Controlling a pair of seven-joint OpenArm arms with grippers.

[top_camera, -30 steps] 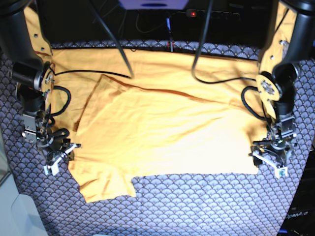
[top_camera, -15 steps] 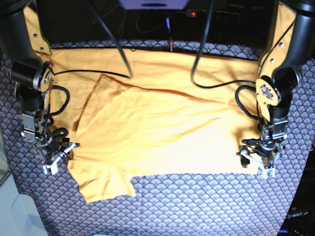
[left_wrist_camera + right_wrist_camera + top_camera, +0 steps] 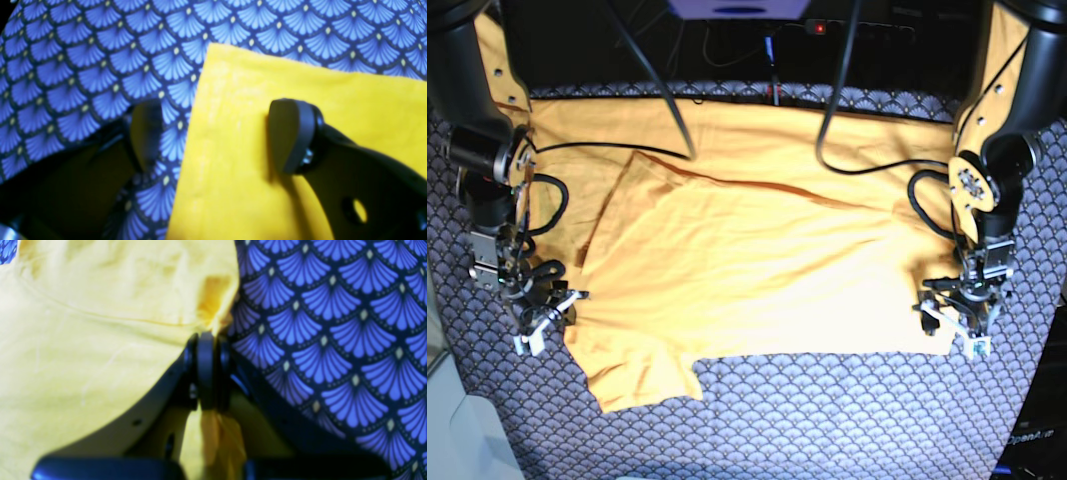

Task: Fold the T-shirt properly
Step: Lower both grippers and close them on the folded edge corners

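The orange-yellow T-shirt (image 3: 757,270) lies spread and wrinkled across the patterned cloth, with one sleeve (image 3: 637,380) sticking out toward the front left. At the left of the base view, my right gripper (image 3: 547,320) is shut on the shirt's edge. The right wrist view shows its fingertips (image 3: 206,340) pinching a bunched fold of the T-shirt (image 3: 83,356). My left gripper (image 3: 952,325) stands open over the shirt's front right corner. In the left wrist view, the left gripper (image 3: 218,136) straddles the T-shirt's (image 3: 333,100) hemmed edge, one finger over the fabric and the other over the cloth.
A navy cloth with a white fan-scale pattern (image 3: 827,420) covers the table. Black cables (image 3: 837,100) hang over the shirt's back part. A power strip with a red light (image 3: 819,27) sits behind the table. The table's front left edge (image 3: 457,400) is close to the right arm.
My left gripper has moved inward, to the left in the base view, onto the shirt's front right corner, still open. The right gripper and the shirt have stayed put.
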